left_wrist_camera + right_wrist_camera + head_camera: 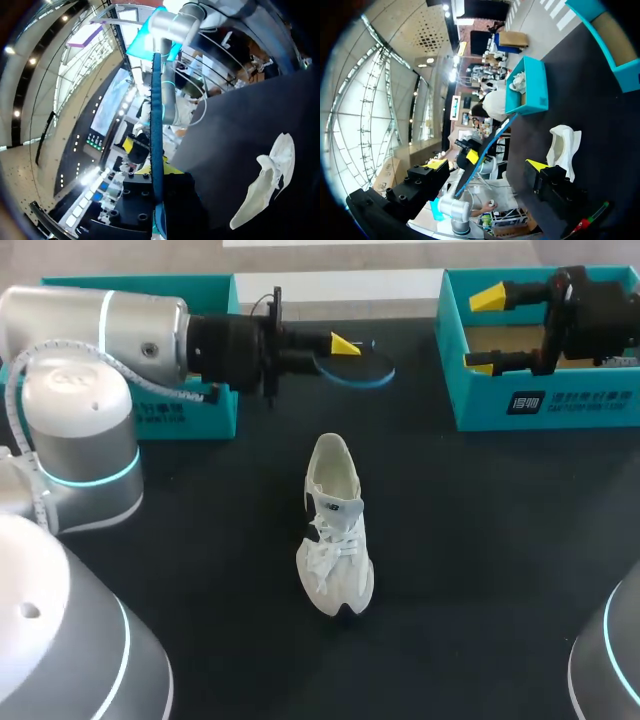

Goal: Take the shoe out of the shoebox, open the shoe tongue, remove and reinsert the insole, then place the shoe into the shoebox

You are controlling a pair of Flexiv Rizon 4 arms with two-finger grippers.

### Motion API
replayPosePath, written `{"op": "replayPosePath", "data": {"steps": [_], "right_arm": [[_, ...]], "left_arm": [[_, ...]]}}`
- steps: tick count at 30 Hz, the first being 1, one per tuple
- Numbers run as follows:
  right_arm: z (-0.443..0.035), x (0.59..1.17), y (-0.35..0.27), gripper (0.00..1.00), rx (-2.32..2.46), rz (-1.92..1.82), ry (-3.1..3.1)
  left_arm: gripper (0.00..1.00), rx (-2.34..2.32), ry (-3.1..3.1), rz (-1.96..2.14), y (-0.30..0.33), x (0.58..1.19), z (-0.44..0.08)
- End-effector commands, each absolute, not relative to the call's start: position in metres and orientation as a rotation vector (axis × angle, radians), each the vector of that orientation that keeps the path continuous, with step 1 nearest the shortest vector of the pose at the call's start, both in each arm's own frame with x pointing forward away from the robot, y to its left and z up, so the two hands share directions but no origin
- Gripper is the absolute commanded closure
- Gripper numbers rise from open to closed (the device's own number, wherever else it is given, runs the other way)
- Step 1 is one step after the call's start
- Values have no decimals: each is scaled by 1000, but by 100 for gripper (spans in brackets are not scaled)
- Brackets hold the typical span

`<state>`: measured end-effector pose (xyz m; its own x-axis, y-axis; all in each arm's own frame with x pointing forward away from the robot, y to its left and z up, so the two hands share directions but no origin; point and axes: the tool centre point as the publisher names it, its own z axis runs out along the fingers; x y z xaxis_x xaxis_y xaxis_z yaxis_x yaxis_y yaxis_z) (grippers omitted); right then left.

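Black table (480,540), shoe (335,530), left tool (345,356) gripping insole (376,370)

The setting is a robotics test bench, of the laboratory or demonstration kind. Evidence: two silver jointed arms with lit cyan rings, the left arm (100,325) and the right arm (612,660), stand at one matte black table (480,540). Work pieces are staged on it: a teal left shoebox (190,415) and right shoebox (560,400) at the far side, and one white sneaker (335,530) mid-table. The left gripper (345,350) pinches a blue insole (365,370). The right gripper (485,330) hangs spread wide over the right shoebox.
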<state>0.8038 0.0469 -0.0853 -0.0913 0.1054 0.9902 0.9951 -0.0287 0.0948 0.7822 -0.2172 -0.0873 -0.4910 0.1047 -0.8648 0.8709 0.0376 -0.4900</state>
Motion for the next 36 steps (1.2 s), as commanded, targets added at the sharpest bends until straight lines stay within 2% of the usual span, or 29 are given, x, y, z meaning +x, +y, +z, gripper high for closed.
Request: {"op": "replayPosePath", "data": {"steps": [1,16,24,31,36], "right_arm": [[-85,804,47,0,-1268,-1251,-1340],[-85,804,47,0,-1268,-1251,-1340],[-85,804,47,0,-1268,-1251,-1340],[-85,804,47,0,-1268,-1251,-1340],[-85,804,47,0,-1268,-1251,-1340]], "left_arm": [[100,596,2256,-1993,-214,785,-78],[100,596,2256,-1993,-214,785,-78],[100,-118,2718,-2295,-218,784,-78],[100,-805,2904,-2379,-220,770,-79],[100,-890,2915,-2573,-216,764,-81]]}}
